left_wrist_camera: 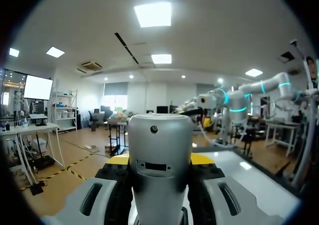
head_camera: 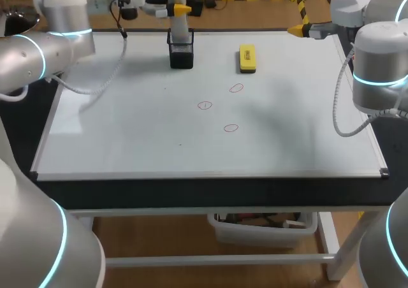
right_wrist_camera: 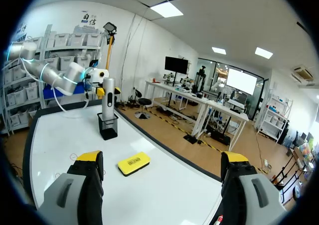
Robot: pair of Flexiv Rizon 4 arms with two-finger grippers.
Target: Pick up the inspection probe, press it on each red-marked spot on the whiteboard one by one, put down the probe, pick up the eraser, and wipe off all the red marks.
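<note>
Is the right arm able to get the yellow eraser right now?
Probably yes. The eraser lies alone on the whiteboard, ahead of the open right gripper, with nothing between them.

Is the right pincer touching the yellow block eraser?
Apart. The head view shows the right pincer at the far edge of the whiteboard, well clear of the yellow block eraser.

arms (head_camera: pixel 25 65): silver-grey | joint rings (head_camera: pixel 380 79): cyan | cables (head_camera: pixel 338 119): white | fingertips (right_wrist_camera: pixel 89 158): yellow
</note>
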